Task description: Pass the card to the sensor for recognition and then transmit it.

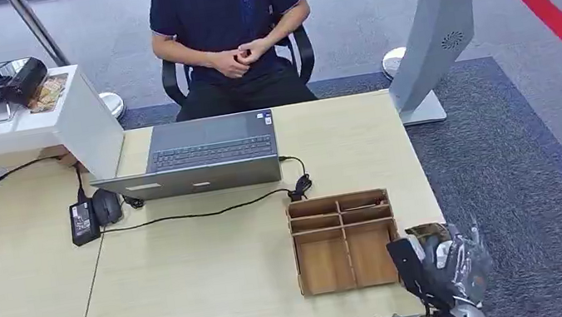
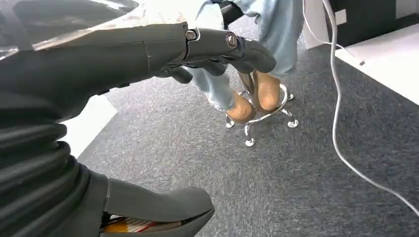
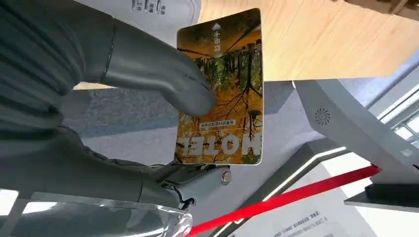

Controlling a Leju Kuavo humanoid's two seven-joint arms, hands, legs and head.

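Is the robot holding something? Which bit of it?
Yes. The right hand holds a hotel card, with its thumb pressed on the card's face near one long edge. The left hand holds nothing.

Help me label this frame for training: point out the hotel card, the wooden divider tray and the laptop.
hotel card (image 3: 225, 94): right wrist view, middle of its printed face.
wooden divider tray (image 1: 304, 271): head view, its left wall.
laptop (image 1: 214, 152): head view, its keyboard.
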